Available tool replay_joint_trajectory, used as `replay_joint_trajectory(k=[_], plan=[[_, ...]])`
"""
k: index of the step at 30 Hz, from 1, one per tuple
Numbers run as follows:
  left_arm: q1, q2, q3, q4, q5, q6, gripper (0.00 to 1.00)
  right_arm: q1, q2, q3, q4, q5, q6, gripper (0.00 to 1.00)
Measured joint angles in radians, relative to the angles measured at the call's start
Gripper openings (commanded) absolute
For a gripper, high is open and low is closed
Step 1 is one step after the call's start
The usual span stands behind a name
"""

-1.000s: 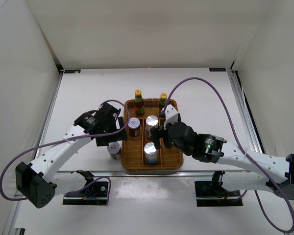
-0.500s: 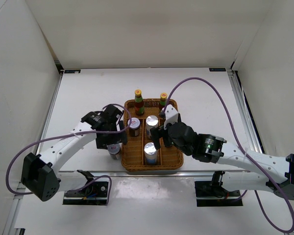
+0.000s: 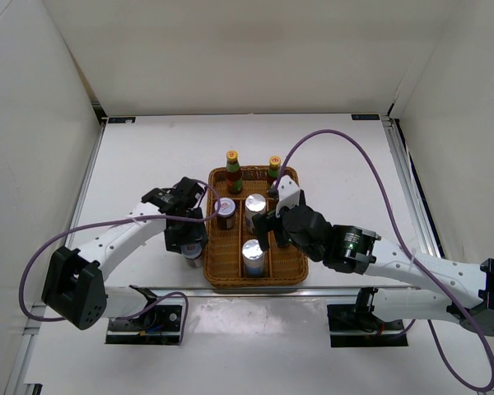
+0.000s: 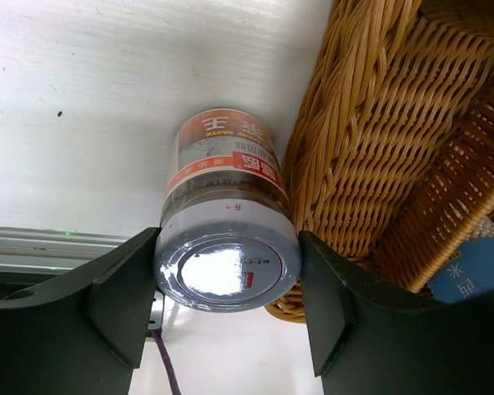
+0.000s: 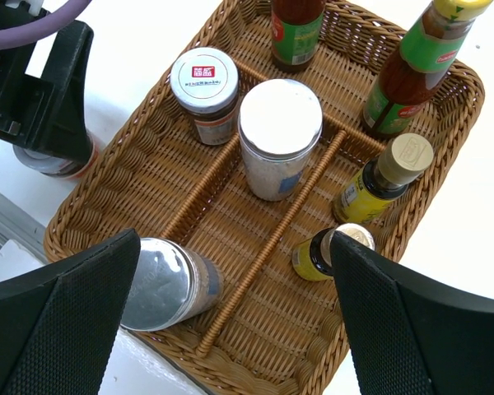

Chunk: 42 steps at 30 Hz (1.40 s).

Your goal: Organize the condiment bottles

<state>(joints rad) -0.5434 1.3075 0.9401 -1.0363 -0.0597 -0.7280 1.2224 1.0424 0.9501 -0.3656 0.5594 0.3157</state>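
Note:
A silver-lidded jar [image 4: 226,267] with a red label stands on the table against the left outer wall of the wicker tray [image 4: 370,164]. My left gripper [image 4: 229,265] is shut on its lid, one finger at each side; from above [image 3: 193,240] it covers the jar. My right gripper [image 5: 233,247] is open and empty, hovering above the tray [image 5: 107,185]. In the tray stand three silver-lidded jars [image 5: 202,81] [image 5: 280,119] [image 5: 156,284], two tall yellow-capped sauce bottles [image 5: 296,29] [image 5: 416,62] at the far end, and two small dark yellow-labelled bottles [image 5: 387,177] [image 5: 329,251] on the right.
The tray [image 3: 230,278] has two wicker dividers running front to back. A purple cable [image 3: 346,140] loops over the table behind the right arm. White walls enclose the table on three sides. The metal table edge [image 4: 33,247] lies just beside the held jar.
My left gripper has moved toward the near edge and down over the jar beside the tray, which now sits between its fingers. The right arm has not moved.

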Motion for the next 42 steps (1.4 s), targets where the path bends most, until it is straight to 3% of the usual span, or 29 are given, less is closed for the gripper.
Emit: replay_joint_trajectory(k=[1,4,9,15,26,35,39,42], plan=[[0.002,0.0,0.0,0.002,0.0,0.005,0.43,0.0,0.0,0.0,0.0,0.003,0.0,0.99],[0.005,-0.004,0.003,0.001,0.001,0.015,0.24,0.0,0.0,0.0,0.0,0.011,0.0,0.99],[-0.003,-0.01,0.1,-0.063,-0.035,0.032,0.11,0.0,0.0,0.0,0.0,0.015,0.0,0.99],[-0.067,-0.039,0.288,-0.1,-0.113,0.043,0.11,0.0,0.0,0.0,0.0,0.02,0.009,0.99],[-0.202,0.041,0.3,-0.038,-0.079,0.042,0.11,0.0,-0.006,0.0,-0.021,0.086,0.035,0.99],[-0.23,0.221,0.278,0.058,-0.032,0.069,0.17,-0.003,-0.026,0.0,-0.065,0.142,0.1,0.99],[-0.231,0.246,0.278,0.073,-0.021,0.078,0.34,-0.005,-0.03,0.0,-0.122,0.188,0.154,0.99],[-0.231,0.257,0.278,0.076,-0.011,0.081,0.55,-0.005,-0.034,0.0,-0.16,0.232,0.195,0.99]])
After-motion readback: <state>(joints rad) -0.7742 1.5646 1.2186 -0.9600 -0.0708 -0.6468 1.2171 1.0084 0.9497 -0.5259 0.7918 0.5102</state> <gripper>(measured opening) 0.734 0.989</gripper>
